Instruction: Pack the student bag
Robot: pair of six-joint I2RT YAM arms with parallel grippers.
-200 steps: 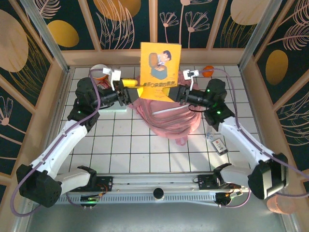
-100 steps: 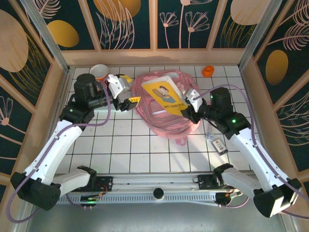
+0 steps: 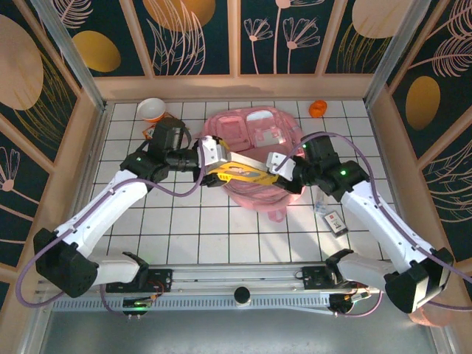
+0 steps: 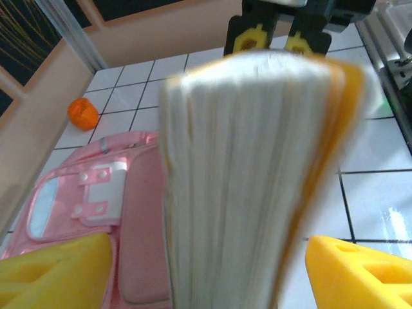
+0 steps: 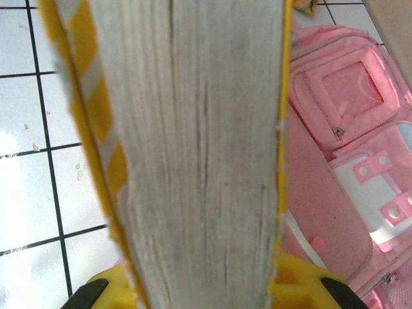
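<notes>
The pink student bag lies flat at the back middle of the table, pockets up; it also shows as the bag and the bag. A thick yellow-covered book hangs level over the bag's middle. My right gripper is shut on the book's right end; its yellow fingers press both covers of the book. My left gripper is open around the left end. Its fingers stand apart from the page block, with bag and tile visible in the gaps.
An orange ball-like item sits at the back right and a white and orange bowl at the back left. A small card packet lies on the tiles right of the bag. Wooden walls ring the table.
The book went from upright and raised to tilted in the right gripper alone, and now hangs level and lower. The left gripper had let go and has come back around the left end.
</notes>
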